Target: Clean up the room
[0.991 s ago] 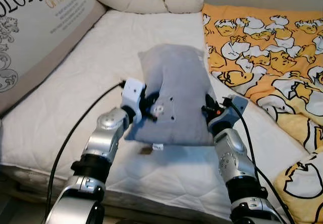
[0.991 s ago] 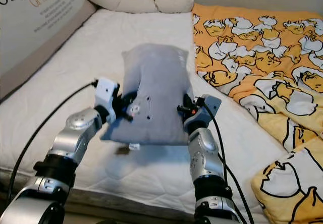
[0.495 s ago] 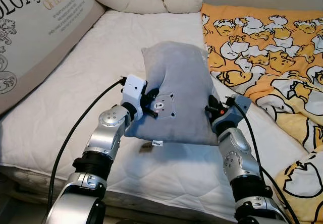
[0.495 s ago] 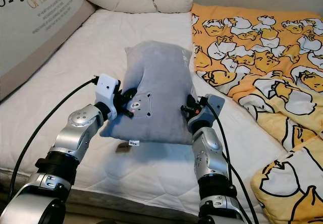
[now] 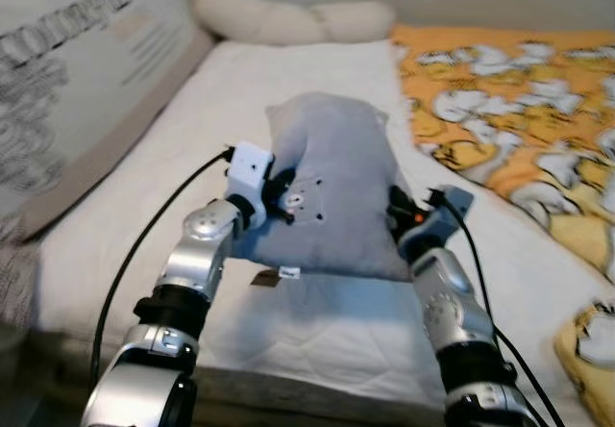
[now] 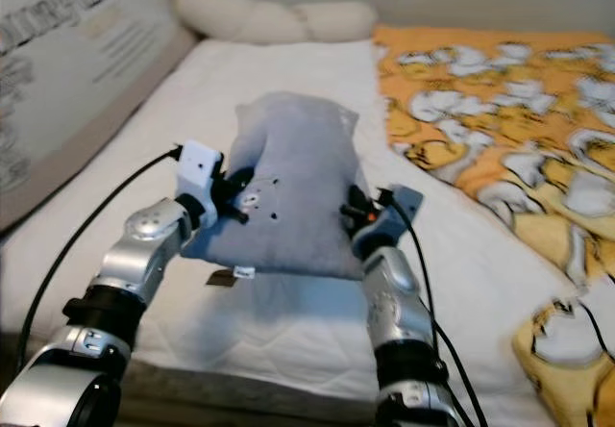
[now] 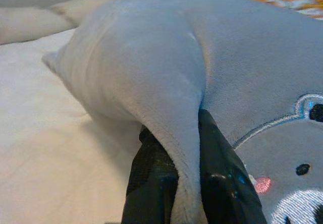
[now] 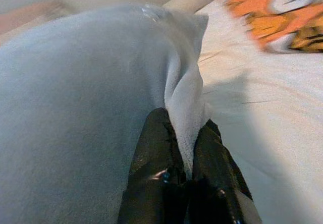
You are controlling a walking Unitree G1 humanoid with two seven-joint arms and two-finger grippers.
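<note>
The left gripper [image 7: 184, 183] pinches the grey pillow [image 5: 336, 187]. The right gripper [image 8: 184, 171] clamps its opposite edge, above the white mattress [image 5: 192, 138].

left arm [image 5: 197, 259] raised, left gripper [image 7: 185, 183] pinched closed | right gripper [image 8: 184, 156] pinched closed, arm raised

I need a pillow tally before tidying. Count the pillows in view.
3. A grey pillow held over the mattress by both grippers; a cream one at the far end; a printed one along the left side. Others may be hidden.
</note>
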